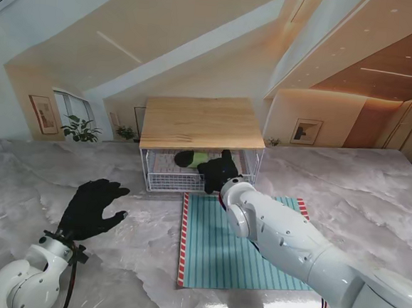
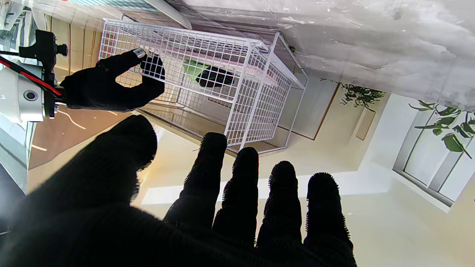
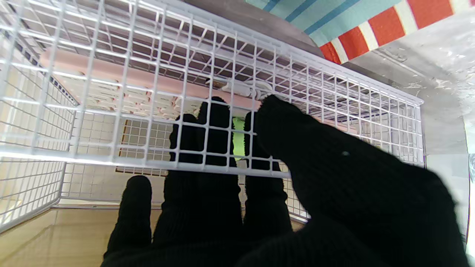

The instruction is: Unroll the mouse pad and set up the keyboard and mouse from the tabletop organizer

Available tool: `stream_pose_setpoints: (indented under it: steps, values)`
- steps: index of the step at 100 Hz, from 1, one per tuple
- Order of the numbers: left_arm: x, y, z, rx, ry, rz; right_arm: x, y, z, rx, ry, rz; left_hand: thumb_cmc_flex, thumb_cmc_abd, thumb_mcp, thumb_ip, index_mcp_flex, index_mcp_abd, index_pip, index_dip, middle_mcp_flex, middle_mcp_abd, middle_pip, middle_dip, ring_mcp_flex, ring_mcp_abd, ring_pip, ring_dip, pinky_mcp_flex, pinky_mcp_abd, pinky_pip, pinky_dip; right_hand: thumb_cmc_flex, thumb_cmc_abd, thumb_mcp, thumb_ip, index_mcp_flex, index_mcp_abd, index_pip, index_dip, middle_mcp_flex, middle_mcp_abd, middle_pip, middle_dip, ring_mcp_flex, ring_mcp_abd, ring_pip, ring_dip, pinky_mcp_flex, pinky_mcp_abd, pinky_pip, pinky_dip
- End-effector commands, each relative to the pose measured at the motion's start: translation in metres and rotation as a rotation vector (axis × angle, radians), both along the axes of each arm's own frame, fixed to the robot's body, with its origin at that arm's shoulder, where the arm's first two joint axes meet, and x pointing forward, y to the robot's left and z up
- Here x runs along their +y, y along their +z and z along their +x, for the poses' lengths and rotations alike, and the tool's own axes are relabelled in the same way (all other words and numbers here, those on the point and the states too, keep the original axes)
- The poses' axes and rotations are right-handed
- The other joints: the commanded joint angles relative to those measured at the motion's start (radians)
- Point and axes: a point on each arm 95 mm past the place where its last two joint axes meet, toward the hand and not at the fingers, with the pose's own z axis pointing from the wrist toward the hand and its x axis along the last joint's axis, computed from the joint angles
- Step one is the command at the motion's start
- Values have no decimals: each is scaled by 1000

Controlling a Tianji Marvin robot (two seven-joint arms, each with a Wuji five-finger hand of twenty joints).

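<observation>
The teal striped mouse pad (image 1: 242, 242) with red-and-white ends lies flat in front of the organizer (image 1: 201, 121), a wooden shelf over a white wire basket (image 1: 168, 179). Inside the basket are a pink keyboard (image 3: 111, 74) and a green-and-black mouse (image 1: 191, 158), also seen through the mesh (image 2: 213, 76). My right hand (image 1: 217, 170) is at the basket's front wall: the fingers reach over the rim to the inside and the thumb presses from outside, pinching the wire (image 2: 111, 87). My left hand (image 1: 95, 206) hovers open over the marble, left of the pad, fingers spread.
The grey marble table (image 1: 346, 186) stretches to both sides of the organizer. My right forearm (image 1: 285, 239) lies across the pad's right half. The organizer's wire legs stand just behind the pad's far edge.
</observation>
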Motion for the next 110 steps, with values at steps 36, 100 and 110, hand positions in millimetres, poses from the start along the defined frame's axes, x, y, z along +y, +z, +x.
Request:
stream_pose_setpoints:
  steps: [36, 100, 110]
  values:
    - [-4, -2, -3, 0, -15, -9, -4, -7, -14, 26, 0, -10, -23, 8, 3, 15, -8, 8, -5, -3, -10, -13, 2, -1, -24, -4, -3, -3, -6, -29, -30, -23, 35, -47, 45, -12, 70, -2, 39, 13, 123, 34, 172, 82, 67, -7, 38, 9, -15, 27, 52, -19]
    - [-5, 0, -7, -12, -14, -19, -6, -11, -28, 37, 11, -6, -23, 8, 2, 15, -10, 8, -6, -3, -8, -12, 3, -1, -25, -5, -4, -4, -4, -31, -39, -27, 28, -85, 79, -7, 104, 6, 41, 21, 152, 40, 179, 106, 92, 4, 54, 3, -14, 32, 107, -11]
    - [-5, 0, -7, -13, -15, -19, -7, -11, -30, 36, 14, -4, -23, 9, 2, 15, -10, 8, -6, -3, -10, -12, 3, -1, -25, -5, -4, -4, -4, -31, -40, -27, 28, -90, 83, -6, 106, 7, 40, 22, 155, 40, 179, 108, 96, 4, 57, 2, -14, 31, 112, -11]
